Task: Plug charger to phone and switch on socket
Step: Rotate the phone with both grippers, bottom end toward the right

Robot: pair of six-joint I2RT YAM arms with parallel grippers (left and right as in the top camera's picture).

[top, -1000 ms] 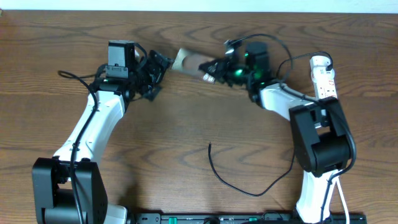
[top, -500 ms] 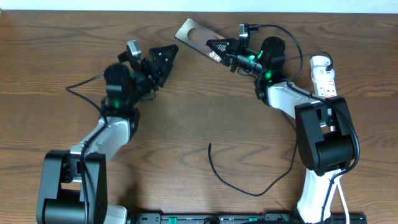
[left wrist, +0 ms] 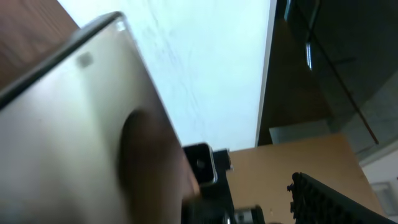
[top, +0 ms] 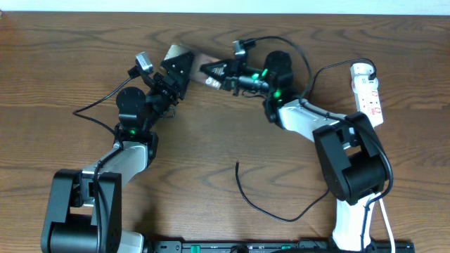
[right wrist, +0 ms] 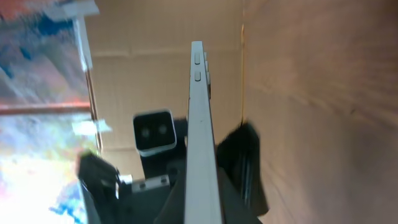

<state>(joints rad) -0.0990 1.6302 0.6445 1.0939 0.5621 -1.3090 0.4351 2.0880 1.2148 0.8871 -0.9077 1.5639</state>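
Two grippers meet at the phone (top: 198,59): right gripper (top: 214,70) clamped shut on the flat slab, left gripper (top: 177,70) spread wide at its opposite end. Right wrist alone shows its thin metallic edge; left wrist, its glossy grey-brown face. Thin black charger (top: 238,172) lies well in front of both grippers.

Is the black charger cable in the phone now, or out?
Out. The free end of the cable lies on the table, well apart from the phone.
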